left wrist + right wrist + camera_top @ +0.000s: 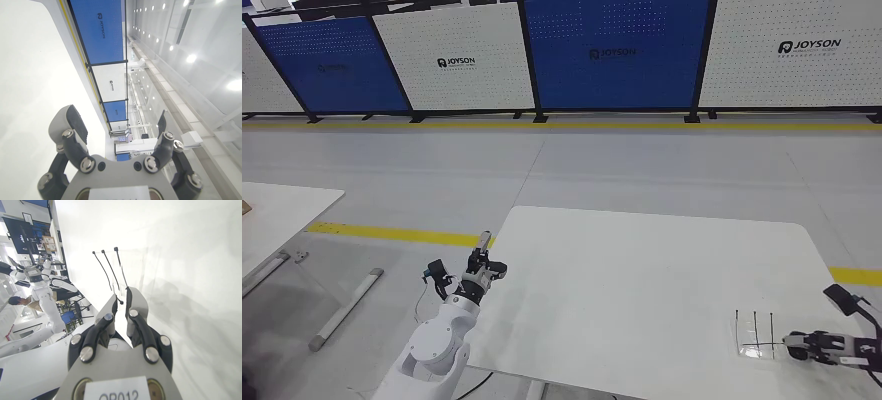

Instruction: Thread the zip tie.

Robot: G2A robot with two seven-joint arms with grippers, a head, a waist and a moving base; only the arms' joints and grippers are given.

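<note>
Three black zip ties (111, 270) lie side by side on the white table (642, 290), heads pointing away from my right gripper (122, 292). Near the table's front right corner they appear as thin lines, the zip ties (755, 328). A fourth zip tie (119, 301) lies crosswise with its head between my right gripper's fingers, which stand a narrow gap apart on either side of it without clamping it. From above, this gripper (789, 346) sits at the end of that crosswise tie (762, 348). My left gripper (117, 111) is open and holds nothing at the table's left edge (482, 240).
A clear plastic sheet (141, 272) lies under or around the ties. Another white table (282, 210) stands to the left, across a floor gap. Blue and white pegboard panels (612, 50) line the back.
</note>
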